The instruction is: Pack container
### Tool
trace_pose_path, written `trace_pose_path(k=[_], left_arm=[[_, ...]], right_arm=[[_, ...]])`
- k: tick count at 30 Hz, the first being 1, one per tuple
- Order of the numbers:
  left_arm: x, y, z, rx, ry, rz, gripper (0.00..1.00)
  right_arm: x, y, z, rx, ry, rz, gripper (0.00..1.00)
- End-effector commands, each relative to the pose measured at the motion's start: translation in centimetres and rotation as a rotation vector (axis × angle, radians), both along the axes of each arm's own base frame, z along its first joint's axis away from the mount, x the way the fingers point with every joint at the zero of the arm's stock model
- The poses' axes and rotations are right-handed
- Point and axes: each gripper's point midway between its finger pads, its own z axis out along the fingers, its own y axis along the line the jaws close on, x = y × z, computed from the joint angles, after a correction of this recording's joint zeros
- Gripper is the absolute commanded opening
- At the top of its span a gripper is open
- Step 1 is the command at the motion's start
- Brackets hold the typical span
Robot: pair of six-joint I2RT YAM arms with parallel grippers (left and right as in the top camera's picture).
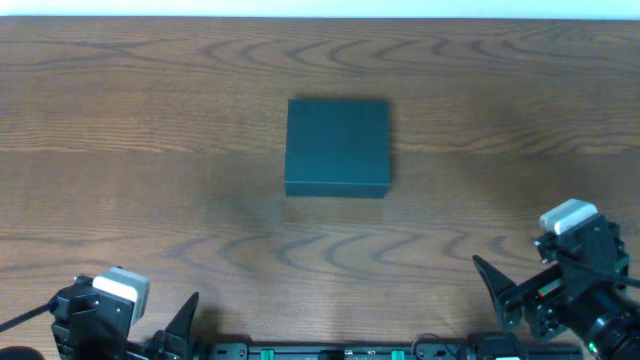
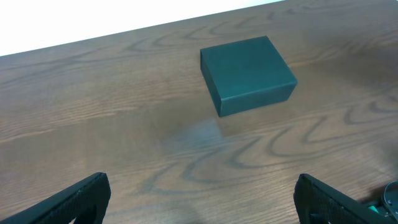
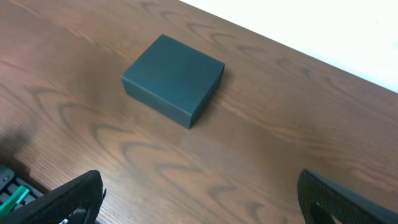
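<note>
Container (image 2: 247, 73): dark teal box, lid shut, flat on the wood-grain counter (image 2: 124, 112), upper right of centre. Left claw (image 2: 202, 186): dark fingers (image 2: 81, 199) at lower corners, spread wide, nothing between, well apart from box.

One container (image 1: 337, 147), two hands, the left hand (image 2: 200, 190) and right hand (image 3: 199, 186), one table (image 1: 120, 120).

I see container (image 1: 337, 147): dark teal card, matt, smooth. Under it table (image 1: 150, 120): brown wood grain, smooth, faint satin glare. Both left gripper (image 2: 200, 196) and right gripper (image 3: 199, 196) fingers (image 3: 339, 199): matt black, plastic by my read. White arm caps (image 1: 568, 215): smooth plastic.
</note>
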Motion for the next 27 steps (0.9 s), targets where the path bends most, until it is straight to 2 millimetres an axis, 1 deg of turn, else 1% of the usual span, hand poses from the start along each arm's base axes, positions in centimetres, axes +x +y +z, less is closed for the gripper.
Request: trace_pose_path(k=[1, 2, 4, 7, 9, 12, 15, 21, 25, 27], left_arm=[[-0.1, 0.1, 0.0, 0.0, -0.003, 0.005, 0.95], [-0.2, 0.1, -0.1, 0.002, -0.003, 0.006, 0.95], [-0.5, 1.2, -0.4, 0.045, -0.009, 0.048, 0.95], [-0.9, 1.7, -1.0, 0.054, -0.025, 0.084, 0.95], [-0.4, 2.4, -1.5, 0.07, -0.063, 0.128, 0.96], [1.2, 3.5, -2.9, 0.093, -0.134, 0.199, 0.95], [3.0, 3.8, -5.2, 0.094, -0.177, 0.231, 0.95], [7.0, 3.6, -10.4, 0.084, -0.224, 0.237, 0.95], [8.7, 3.6, -13.5, 0.077, -0.241, 0.246, 0.95], [9.4, 3.7, -14.7, 0.072, -0.257, 0.259, 0.95]], right_arm=[[-0.1, 0.1, -0.2, 0.008, 0.01, -0.001, 0.99], [-0.1, 0.1, -0.2, 0.008, 0.01, -0.001, 0.99], [-0.1, 0.1, -0.2, 0.008, 0.01, 0.0, 0.99], [-0.1, 0.1, -0.2, 0.008, 0.01, 0.0, 0.99], [-0.1, 0.1, -0.2, 0.008, 0.01, -0.001, 0.99], [-0.1, 0.1, -0.2, 0.008, 0.01, 0.0, 0.99], [-0.1, 0.1, -0.2, 0.008, 0.01, -0.001, 0.99], [-0.1, 0.1, -0.2, 0.008, 0.01, 0.0, 0.99], [-0.1, 0.1, -0.2, 0.008, 0.01, -0.001, 0.99], [-0.1, 0.1, -0.2, 0.008, 0.01, 0.0, 0.99]])
